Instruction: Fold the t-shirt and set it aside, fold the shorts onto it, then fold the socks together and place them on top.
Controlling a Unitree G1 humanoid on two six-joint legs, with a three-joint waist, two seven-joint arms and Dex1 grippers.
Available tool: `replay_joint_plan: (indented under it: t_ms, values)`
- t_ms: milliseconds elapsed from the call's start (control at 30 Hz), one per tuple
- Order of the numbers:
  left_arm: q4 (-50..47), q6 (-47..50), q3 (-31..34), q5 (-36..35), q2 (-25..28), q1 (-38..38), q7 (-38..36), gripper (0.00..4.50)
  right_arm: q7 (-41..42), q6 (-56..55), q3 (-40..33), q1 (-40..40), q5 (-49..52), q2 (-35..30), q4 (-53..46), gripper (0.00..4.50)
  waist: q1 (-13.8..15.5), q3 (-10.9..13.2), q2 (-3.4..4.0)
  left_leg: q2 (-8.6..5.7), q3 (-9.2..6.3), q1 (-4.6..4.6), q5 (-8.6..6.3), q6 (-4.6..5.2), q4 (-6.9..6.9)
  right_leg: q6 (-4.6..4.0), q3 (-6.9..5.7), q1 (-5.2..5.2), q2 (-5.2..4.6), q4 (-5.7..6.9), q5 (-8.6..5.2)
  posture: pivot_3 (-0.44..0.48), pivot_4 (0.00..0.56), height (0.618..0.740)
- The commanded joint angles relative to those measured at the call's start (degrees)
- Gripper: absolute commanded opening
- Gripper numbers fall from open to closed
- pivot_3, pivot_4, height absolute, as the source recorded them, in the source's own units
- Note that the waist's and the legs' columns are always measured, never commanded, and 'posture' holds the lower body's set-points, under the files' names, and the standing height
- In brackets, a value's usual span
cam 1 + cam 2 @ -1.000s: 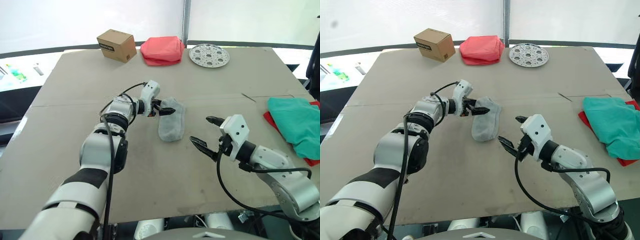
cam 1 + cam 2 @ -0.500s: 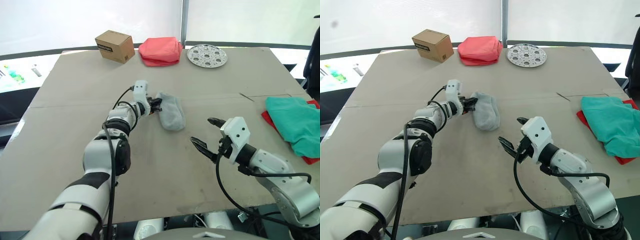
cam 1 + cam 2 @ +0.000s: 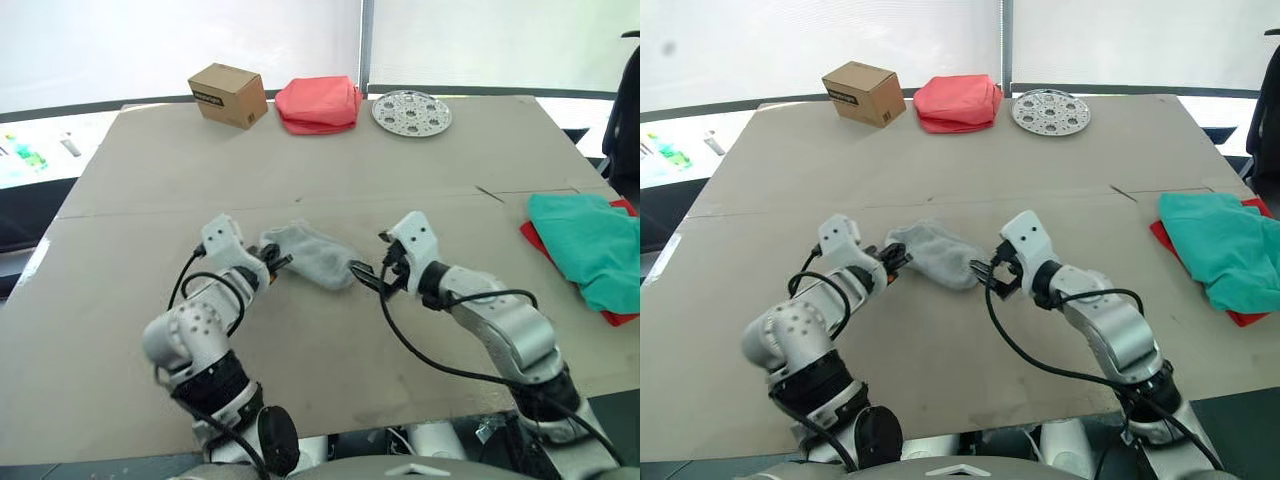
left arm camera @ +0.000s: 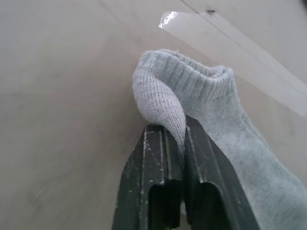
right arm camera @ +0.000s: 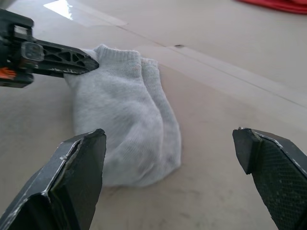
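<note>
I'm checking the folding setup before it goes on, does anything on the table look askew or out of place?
Mostly tidy. The shorts lie rumpled rather than squarely folded over the t-shirt at the table's right edge, a red corner poking out. The socks are bunched mid-table, pinched at the cuff by the left gripper.

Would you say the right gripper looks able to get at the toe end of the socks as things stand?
Probably yes: the right gripper is open right beside the toe end of the socks; the left gripper pinches the cuff end.

Grey-brown bench [image 3: 420, 150], a seam running across its middle. Bright white wall or window behind it, split by a grey vertical post [image 3: 365, 45]. Dark floor at the bench's left side.
</note>
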Motion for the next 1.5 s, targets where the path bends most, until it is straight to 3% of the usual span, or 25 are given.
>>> replay_joint_plan:
  t_ms: [33,100,133,267,400,467,567,767,933,1067,1233,1500]
  values:
    - [-4.85,2.86,2.64,-2.1,-0.79,-0.56,-0.52,1.99,-0.18,-3.25,-0.13,-3.2,-0.94,3.34,6.08,4.24,0.15,0.0,0.0,0.0,0.0,0.01,0.0,0.0,-0.01,0.0,0.0,0.0,0.02,0.0,0.0,0.0,0.15,0.736]
    - [-5.4,2.93,4.06,-3.46,-1.06,-0.2,-1.91,2.72,2.79,-6.34,2.21,-3.4,-1.99,3.03,8.45,3.71,0.47,0.0,0.0,0.0,0.0,0.01,0.0,-0.01,-0.02,-0.02,0.01,0.01,0.04,0.01,0.0,0.0,0.15,0.736]
    - [-5.6,2.37,4.45,-4.36,-0.1,0.6,-3.34,3.34,4.85,-8.77,2.95,-3.32,-1.77,3.29,9.13,2.87,0.54,0.0,0.0,-0.01,0.01,0.01,0.01,-0.01,-0.02,-0.02,0.01,0.0,0.08,0.01,0.0,0.0,0.15,0.736]
    - [-4.39,2.02,6.19,-8.0,3.85,2.58,-9.02,3.34,10.07,-12.67,5.46,-3.86,-1.8,3.46,11.38,1.7,0.27,0.0,0.01,0.02,0.01,-0.01,-0.01,-0.06,-0.12,-0.03,0.0,-0.05,0.11,-0.02,-0.01,0.0,0.15,0.736]
    - [4.15,-0.73,3.59,-11.01,17.52,5.9,-21.16,3.34,10.97,-15.25,8.86,-5.68,-6.63,3.99,20.38,0.06,-0.97,0.02,0.04,0.06,0.02,0.19,0.0,-0.21,-0.2,-0.04,0.04,0.02,0.15,0.03,-0.02,0.0,0.15,0.736]
    - [12.55,-4.41,1.75,-11.75,25.31,6.23,-28.73,3.34,10.85,-14.98,9.55,-6.32,-8.24,4.43,24.25,0.02,-1.07,0.05,0.09,0.06,0.07,0.31,0.01,-0.23,-0.26,-0.06,0.08,0.01,0.15,0.04,-0.04,0.0,0.15,0.736]
    - [23.29,-10.5,-3.77,-11.21,32.57,4.18,-37.34,3.34,10.45,-15.39,9.47,-6.69,-10.13,4.77,27.11,0.02,-0.89,0.06,0.13,0.04,0.09,0.33,-0.06,-0.34,-0.27,-0.07,0.12,-0.01,0.11,0.03,-0.04,0.0,0.15,0.736]
    - [43.45,-22.58,-18.57,-6.25,38.78,-4.05,-53.29,3.34,11.07,-15.62,8.92,-6.73,-11.84,4.86,27.95,0.02,-1.02,0.03,0.08,0.04,0.12,0.32,-0.13,-0.49,-0.27,-0.06,0.15,-0.01,0.03,0.02,-0.03,0.0,0.15,0.736]
    - [57.15,-35.75,-26.94,1.96,40.17,-10.09,-57.96,3.34,10.28,-14.96,8.25,-6.35,-12.55,4.97,26.81,0.02,-1.05,-0.05,-0.01,0.03,0.16,0.38,-0.1,-0.54,-0.44,-0.07,0.18,-0.04,0.02,0.02,-0.02,0.0,0.15,0.736]
    - [57.65,-37.55,-24.8,1.08,42.0,-12.08,-58.93,3.34,9.57,-14.05,7.55,-5.51,-12.76,4.85,24.96,0.02,-1.12,-0.08,0.1,0.04,0.16,0.39,-0.08,-0.56,-0.58,-0.08,0.19,-0.06,-0.05,-0.01,-0.02,0.0,0.15,0.736]
    - [55.1,-36.18,-25.5,0.73,44.69,-8.72,-61.65,3.34,9.2,-13.33,7.28,-4.84,-12.56,5.18,23.4,0.02,-1.08,-0.05,0.14,0.03,0.16,0.37,-0.01,-0.45,-0.8,-0.07,0.17,-0.13,-0.12,-0.05,-0.02,0.0,0.15,0.736]
    - [59.75,-38.92,-27.82,2.21,40.11,-7.97,-62.13,3.34,9.44,-12.78,7.27,-4.82,-12.72,5.06,22.61,0.02,-0.68,-0.04,0.2,-0.07,0.12,0.38,-0.07,-0.58,-0.83,-0.06,0.01,-0.13,-0.35,-0.05,-0.02,0.0,0.15,0.736]
